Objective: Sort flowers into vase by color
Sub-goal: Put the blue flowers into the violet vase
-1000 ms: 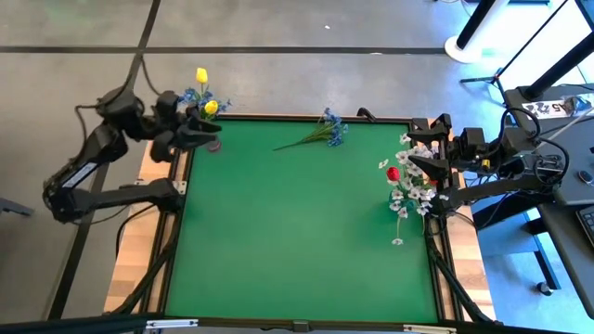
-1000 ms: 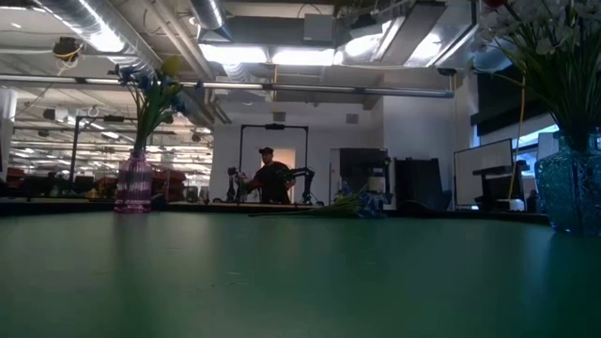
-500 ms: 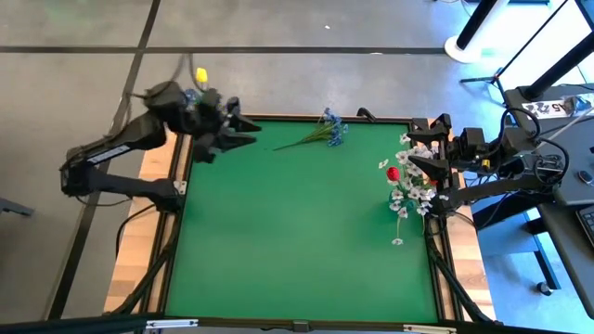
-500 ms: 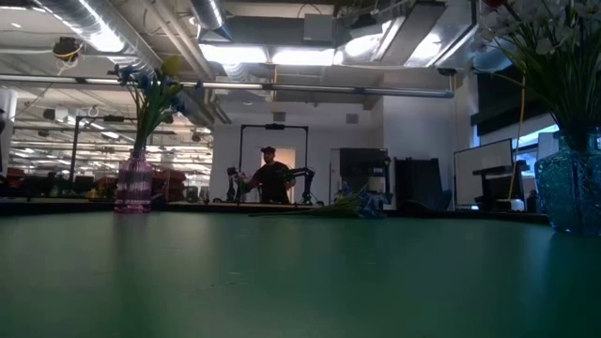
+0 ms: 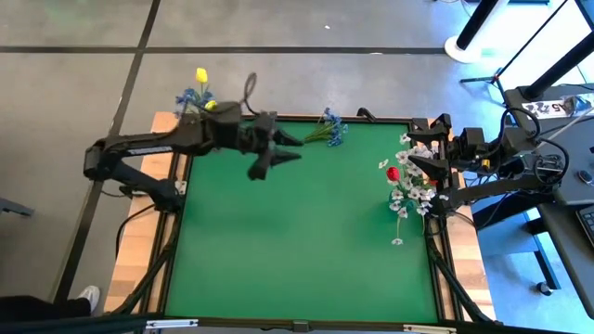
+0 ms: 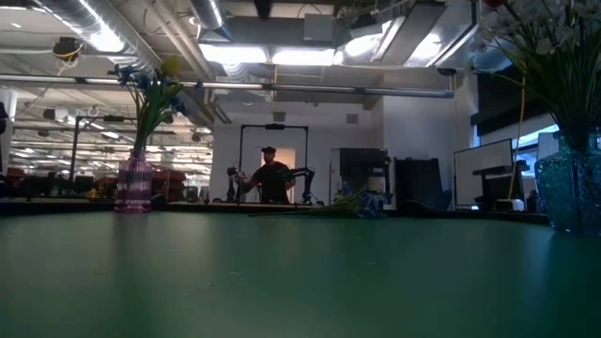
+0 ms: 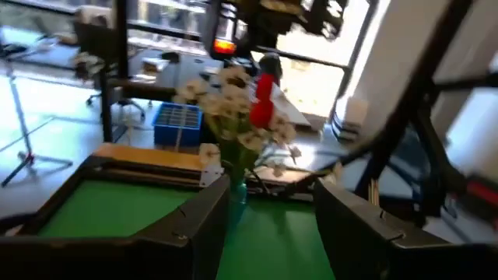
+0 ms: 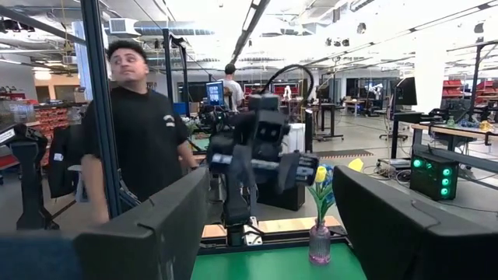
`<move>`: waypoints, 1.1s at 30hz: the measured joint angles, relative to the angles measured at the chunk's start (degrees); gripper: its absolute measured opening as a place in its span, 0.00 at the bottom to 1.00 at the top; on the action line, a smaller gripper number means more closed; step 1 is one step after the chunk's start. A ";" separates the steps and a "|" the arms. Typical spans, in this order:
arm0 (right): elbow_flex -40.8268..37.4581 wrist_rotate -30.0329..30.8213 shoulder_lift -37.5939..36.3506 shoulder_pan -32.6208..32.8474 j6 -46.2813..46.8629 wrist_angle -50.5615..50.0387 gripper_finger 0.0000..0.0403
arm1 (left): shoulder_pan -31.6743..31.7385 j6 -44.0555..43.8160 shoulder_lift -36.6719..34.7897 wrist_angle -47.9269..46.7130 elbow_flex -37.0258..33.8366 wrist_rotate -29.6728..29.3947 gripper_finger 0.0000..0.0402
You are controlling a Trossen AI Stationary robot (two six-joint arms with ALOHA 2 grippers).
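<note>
A bunch of small blue blossoms lies flat on the green table near its far edge, also seen in the low view. A pink vase at the far left corner holds yellow tulips and blue blossoms. A blue glass vase at the right edge holds white sprays and a red tulip. My left gripper hangs open above the table, just left of the blue bunch's stem ends, nothing between its fingers. My right gripper stands open beside the right vase.
A person stands beyond the table's left side, behind the left arm. Another person is far off in the room. The wooden table frame runs along the left edge. The green top lies bare toward its near edge.
My left gripper has swung from the pink vase at the far left corner toward the table's right edge along the far edge, sinking a little and rolling, and now hangs by the blue bunch. It has stayed open. The flowers have not moved.
</note>
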 joint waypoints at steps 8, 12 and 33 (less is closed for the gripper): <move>0.00 -0.01 -0.01 -0.02 -0.01 0.01 0.68 | -4.69 4.75 7.91 4.11 0.00 -5.53 0.45; 0.00 -0.02 0.00 -0.02 0.00 0.00 0.68 | -5.40 4.53 12.84 2.59 -0.01 -11.38 0.45; 0.00 -0.29 -0.02 -0.02 0.00 0.00 0.68 | -1.38 -9.01 24.17 -12.41 -0.07 -23.77 0.45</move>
